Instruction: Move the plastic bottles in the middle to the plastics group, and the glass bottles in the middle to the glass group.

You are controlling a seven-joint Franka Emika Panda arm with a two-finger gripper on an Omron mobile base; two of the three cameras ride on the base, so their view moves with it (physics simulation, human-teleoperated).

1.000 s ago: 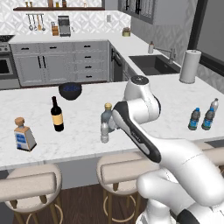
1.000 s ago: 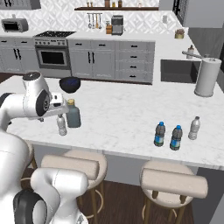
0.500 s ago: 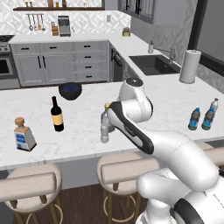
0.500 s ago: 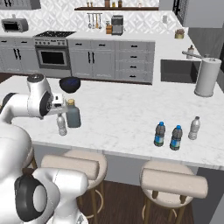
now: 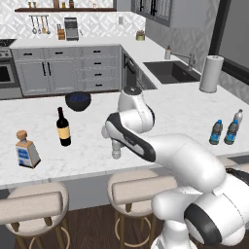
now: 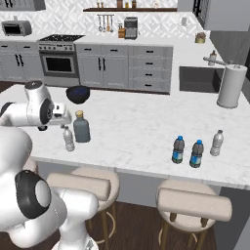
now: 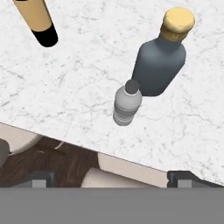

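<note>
Your hand [image 7: 107, 177] hangs fully open and empty above the pale plastic bottle [image 7: 127, 103], which stands upright near the worktop [image 7: 83, 78] edge, probably lined up for a top-down pick. At its 1 o'clock, just beside it, sits the squat grey-blue glass bottle [image 7: 159, 65] with its tan stopper. The ribbed plastic looks light.
</note>
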